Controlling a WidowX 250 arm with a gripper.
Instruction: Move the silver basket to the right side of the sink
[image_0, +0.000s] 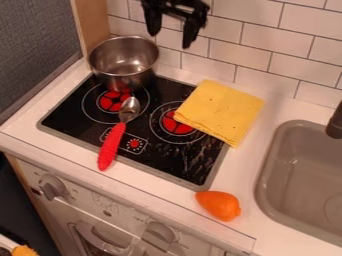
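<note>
From where I stand, the black gripper (173, 31) hangs up by the tiles (254, 42), its two fingers apart. Near it, the silver pot (127, 77) sits at the stove's (83, 127) back left (a red-handled spoon (112, 145) lying just in front). Rightward come a folded yellow cloth (220, 111), then the grey sink (294, 175).
</note>
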